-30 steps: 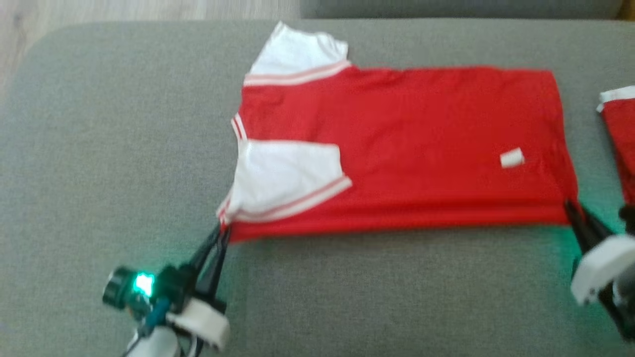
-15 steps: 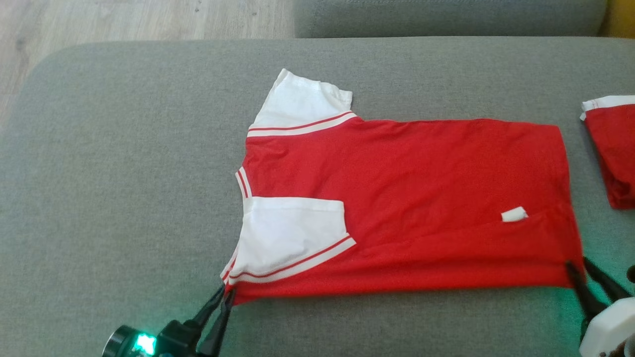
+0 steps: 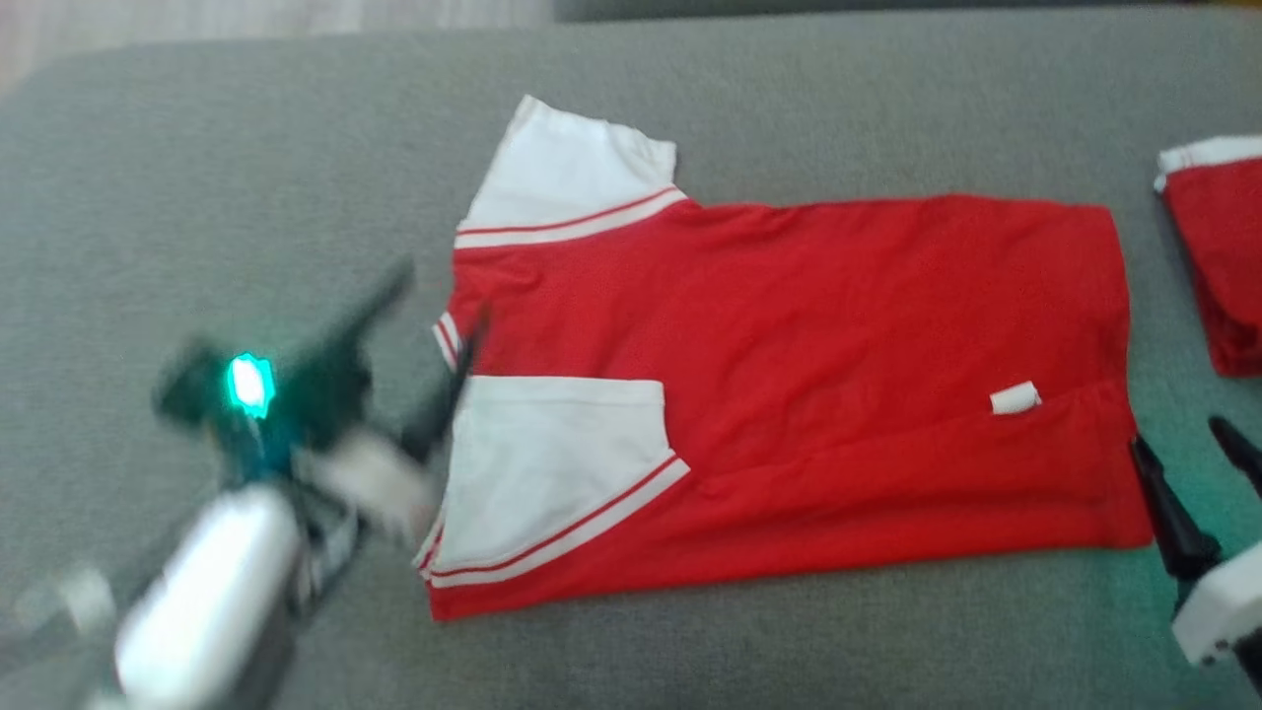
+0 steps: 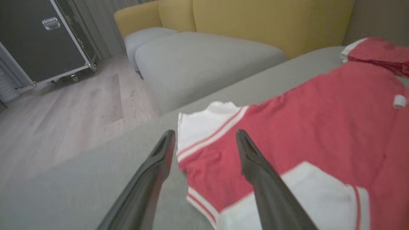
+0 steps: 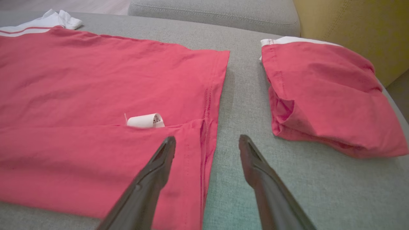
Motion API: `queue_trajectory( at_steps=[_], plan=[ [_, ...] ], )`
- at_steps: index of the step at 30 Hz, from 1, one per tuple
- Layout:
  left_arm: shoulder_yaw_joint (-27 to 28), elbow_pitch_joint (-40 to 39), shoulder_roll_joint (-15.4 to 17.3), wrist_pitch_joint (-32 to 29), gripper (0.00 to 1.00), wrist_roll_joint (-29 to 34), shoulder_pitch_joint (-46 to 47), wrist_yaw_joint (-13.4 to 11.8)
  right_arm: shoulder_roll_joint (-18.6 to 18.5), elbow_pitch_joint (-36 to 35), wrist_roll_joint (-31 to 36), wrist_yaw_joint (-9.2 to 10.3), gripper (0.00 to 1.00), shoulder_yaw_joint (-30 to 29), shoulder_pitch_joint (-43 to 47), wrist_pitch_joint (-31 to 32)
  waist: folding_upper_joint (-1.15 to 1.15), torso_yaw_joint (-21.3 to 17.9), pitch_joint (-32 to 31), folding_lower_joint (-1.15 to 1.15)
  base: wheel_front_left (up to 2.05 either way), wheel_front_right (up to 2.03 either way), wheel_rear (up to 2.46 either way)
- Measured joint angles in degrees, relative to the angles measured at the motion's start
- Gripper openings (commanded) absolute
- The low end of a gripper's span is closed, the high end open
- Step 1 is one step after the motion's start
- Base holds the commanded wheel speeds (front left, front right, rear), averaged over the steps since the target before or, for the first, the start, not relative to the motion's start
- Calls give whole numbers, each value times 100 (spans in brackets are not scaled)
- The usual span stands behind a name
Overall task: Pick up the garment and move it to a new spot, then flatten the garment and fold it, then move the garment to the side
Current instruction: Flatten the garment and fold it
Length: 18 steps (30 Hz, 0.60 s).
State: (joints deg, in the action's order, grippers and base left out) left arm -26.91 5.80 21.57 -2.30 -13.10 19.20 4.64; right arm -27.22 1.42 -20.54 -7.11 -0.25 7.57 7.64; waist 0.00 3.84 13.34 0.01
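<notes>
Nearest, two grippers are hanging over the grey couch cushion (image 3: 197, 197). The left gripper (image 4: 204, 132) is standing with its fingers wide apart and holding nothing, just beside the shirt's neck end. The right gripper (image 5: 207, 138) is spread wide too and holding nothing. One of its fingers is over the shirt's bottom edge and the other is over bare cushion.

One red shirt (image 3: 789, 345) is lying flat across the middle of the cushion. Its near long side is lying turned in, with the near white sleeve (image 3: 552, 463) resting on the red. The far white sleeve (image 3: 572, 168) is sticking out (two sleeves in all). One small white tag (image 3: 1016, 397) is peeking out.

I think the shirt is going to feel light, soft and floppy, so it is likely to droop and wrinkle. The best places to pinch are probably the far shoulder and the far bottom corner, both together.

Farther right, one other red garment (image 3: 1218, 266) is sitting folded, apart from the shirt. Beyond that are one yellow sofa (image 4: 255, 19) and one black case (image 4: 38, 38).
</notes>
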Motion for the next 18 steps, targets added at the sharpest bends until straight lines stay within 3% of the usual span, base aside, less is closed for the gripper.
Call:
queue_trajectory(
  at_steps=[3,7,13,18],
  plan=[
    [-29,311,8,-447,100,-265,1088,193,0,-58,36,0,100,125,-295,1,0,-111,205,0,0,0,0],
    [-264,857,97,-873,100,-675,2030,252,0,-82,54,0,100,338,-655,1,0,-283,412,1,0,0,0],
    [-1117,1901,570,-1558,100,-1636,3361,294,-1,13,103,0,100,646,-1242,-82,0,-710,827,1,0,0,0],
    [-1606,2585,946,-1959,100,-2003,3930,294,54,242,103,0,100,866,-1589,-231,0,-1096,1141,1,0,0,0]
  ],
)
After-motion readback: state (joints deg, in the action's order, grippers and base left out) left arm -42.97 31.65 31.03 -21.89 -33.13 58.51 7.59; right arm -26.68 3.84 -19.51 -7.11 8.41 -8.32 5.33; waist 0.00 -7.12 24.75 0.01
